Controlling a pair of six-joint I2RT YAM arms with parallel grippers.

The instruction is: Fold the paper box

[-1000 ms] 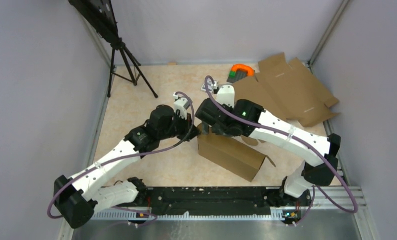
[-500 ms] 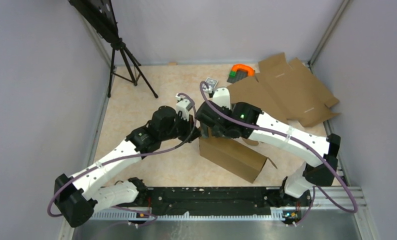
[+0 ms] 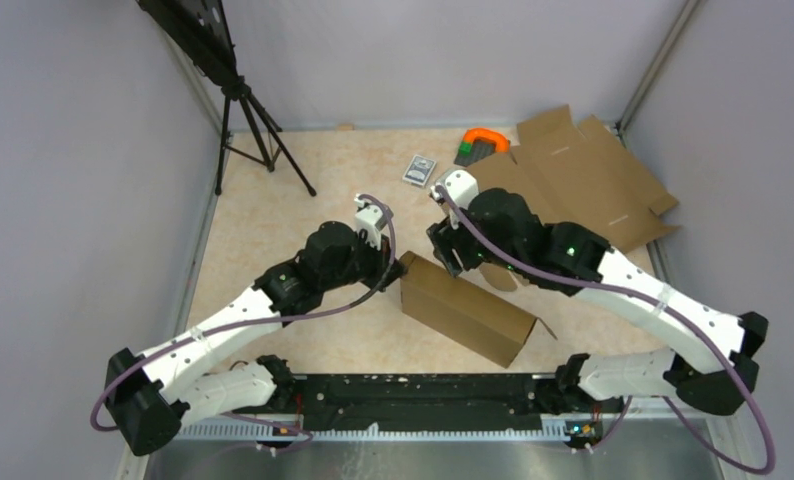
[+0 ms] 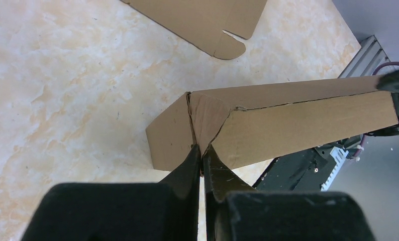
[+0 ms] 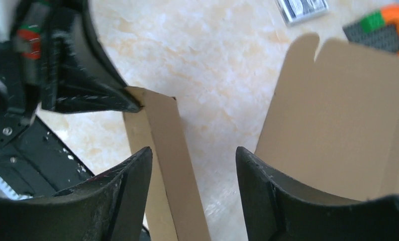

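Above the table, front-middle, your left gripper is clamped on a corner of the paper box; right gripper hangs open, empty, over its edge. Pinch firm, fold along the crease.

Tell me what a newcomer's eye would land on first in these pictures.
The half-folded paper box is held up over the front-middle of the table, with the left gripper pinched shut on its left-hand corner. The right gripper hangs over the box's far edge with jaws open. A flat cardboard blank sprawls across the far right corner.
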